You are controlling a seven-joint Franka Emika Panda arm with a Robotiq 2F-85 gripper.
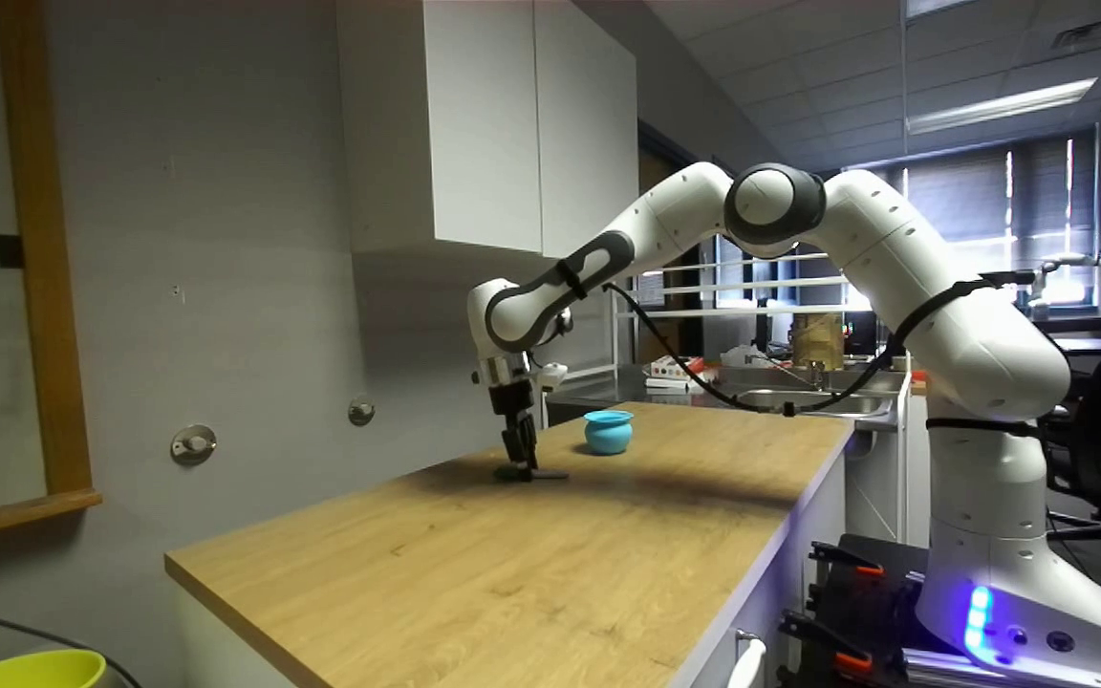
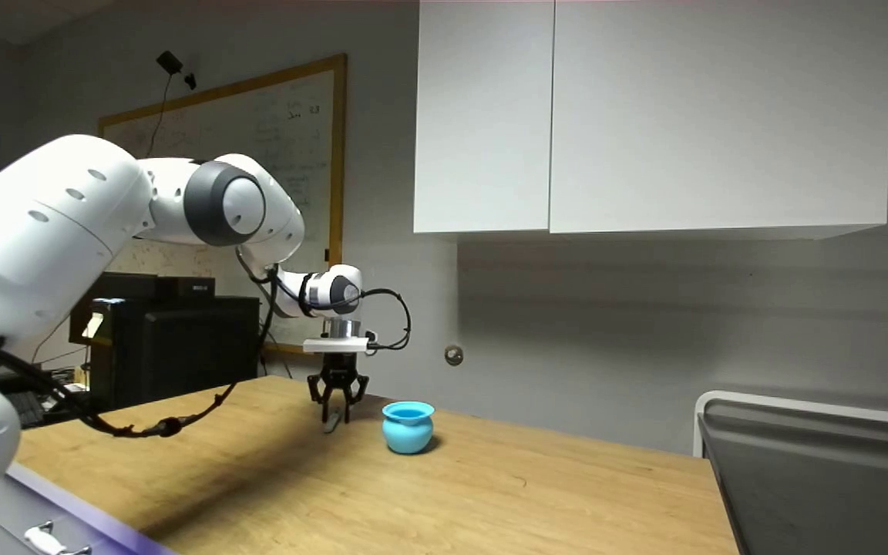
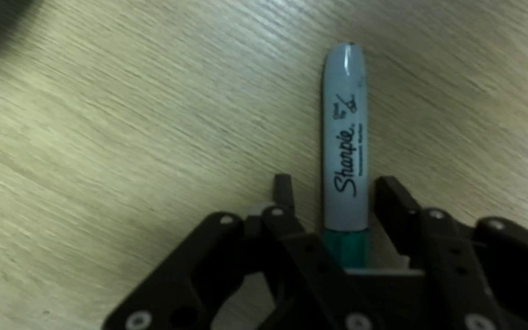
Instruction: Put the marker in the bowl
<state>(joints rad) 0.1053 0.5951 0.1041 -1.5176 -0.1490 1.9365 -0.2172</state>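
Note:
The marker is a grey pen with a green end, and it lies on the table in the wrist view (image 3: 345,137). It also shows as a small dark stick in both exterior views (image 1: 550,474) (image 2: 331,425). My gripper (image 3: 334,180) is open, pointing down, with a finger on each side of the marker near its green end. A gap shows on the left side and a narrower one on the right. The gripper is low over the table in both exterior views (image 1: 523,466) (image 2: 337,421). The teal-blue bowl stands upright near the gripper in both exterior views (image 1: 608,436) (image 2: 408,432).
The wooden table (image 1: 474,573) carries the marker and bowl. A wall runs along its far side, with a white cabinet (image 2: 644,116) hanging above. A sink (image 1: 837,403) lies beyond one end. A dark blurred patch sits at the wrist view's top left corner.

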